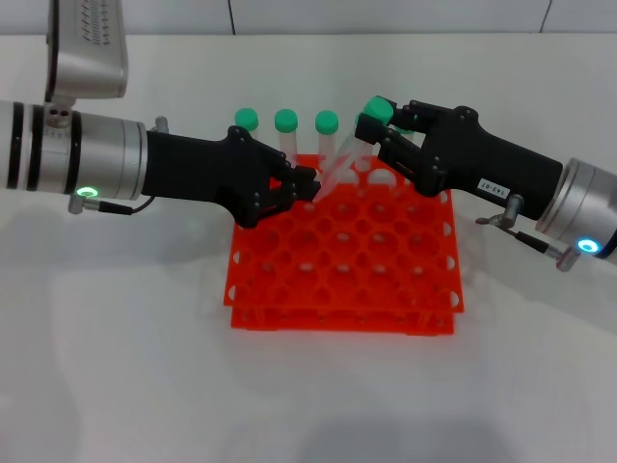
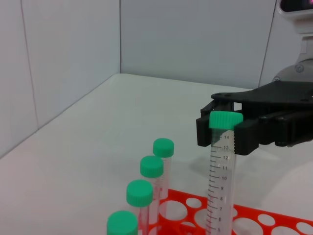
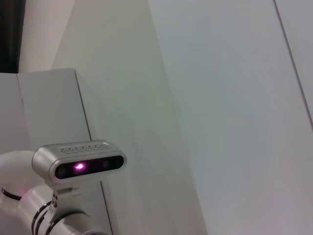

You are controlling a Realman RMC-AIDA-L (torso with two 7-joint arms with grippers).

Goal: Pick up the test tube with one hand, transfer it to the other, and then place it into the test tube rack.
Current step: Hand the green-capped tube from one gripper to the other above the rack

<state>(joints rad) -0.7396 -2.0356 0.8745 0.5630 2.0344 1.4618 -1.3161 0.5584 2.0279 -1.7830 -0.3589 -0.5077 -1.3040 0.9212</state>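
Observation:
The test tube [image 1: 337,164], clear with a green cap [image 1: 378,108], hangs tilted above the back of the orange-red test tube rack [image 1: 342,289]. My left gripper [image 1: 303,184], unlabelled, is shut on the tube's lower end. My right gripper [image 1: 379,130], with the white label, grips the tube just under its cap. In the left wrist view the tube [image 2: 221,186] stands between the right gripper's fingers [image 2: 204,131], which touch it on both sides. The right wrist view shows neither tube nor rack.
Several other green-capped tubes [image 1: 286,121] stand in the rack's back row, and they also show in the left wrist view [image 2: 151,167]. The rack's front holes are empty. The white table [image 1: 116,367] lies all around. The right wrist view shows only my left arm with its wrist camera [image 3: 78,164] and a wall.

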